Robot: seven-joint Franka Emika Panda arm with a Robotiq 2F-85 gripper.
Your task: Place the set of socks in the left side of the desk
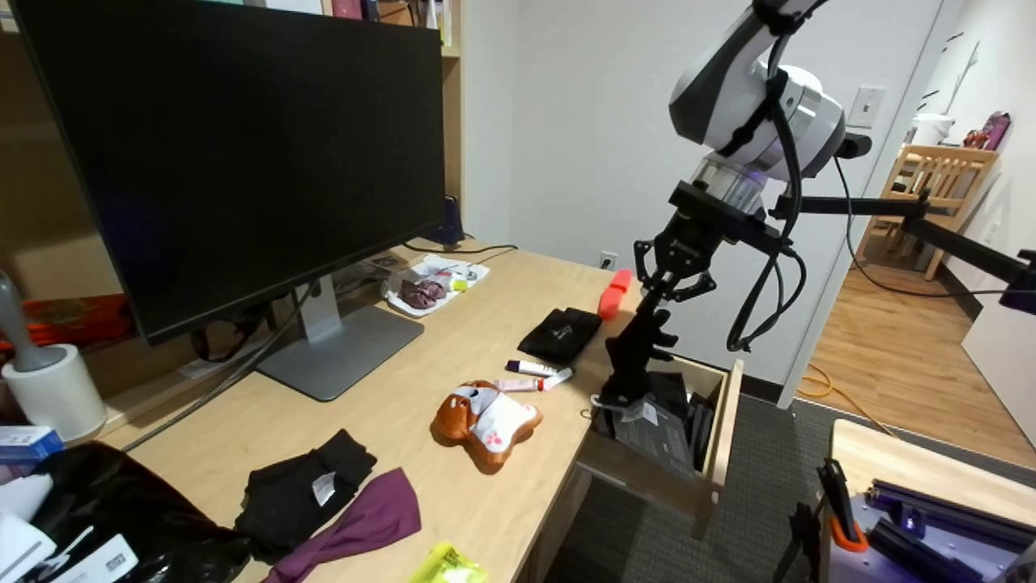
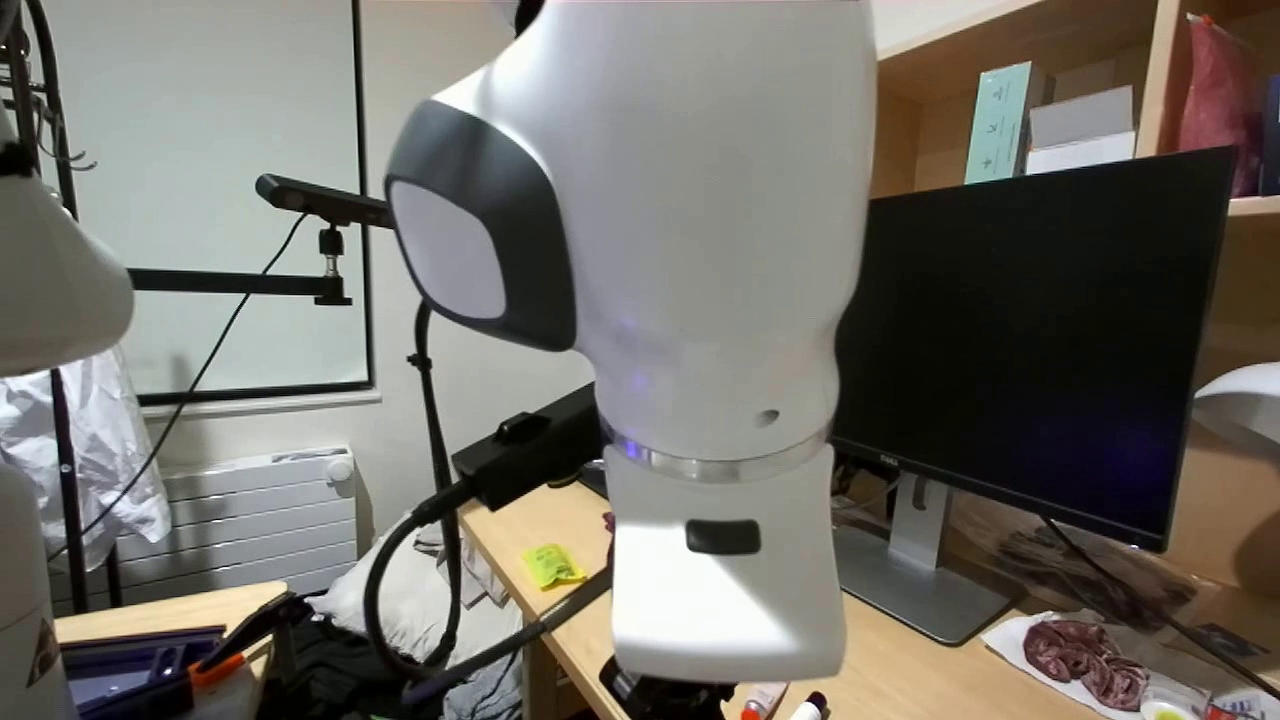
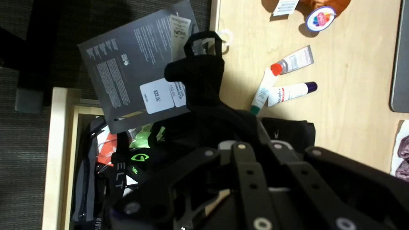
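Slumping at the left end of the light-wood desk, in an exterior view, is a black plastic bag; just beside it lies a folded black cloth with a white tag, then a purple cloth. The big black monitor looms beyond them. My eye goes right past a yellow packet to a brown-and-white animal toy, three small tubes in a loose cluster, and a flat black pouch near a red item. Toy and tubes lie between the cloths and the set of socks, a black fabric bundle hanging at the desk's edge by the open drawer. Its long axis runs steeply, close to upright: the top end is pinched in the gripper, jaws pressed together on the fabric, while the lower end leans toward the desk. In the wrist view its narrow looped end points to the top, a grey card with white price labels alongside; whether the bundle touches the desk, I can't tell. Mostly dark gear crowds the drawer. Farther right stands a small wooden table.
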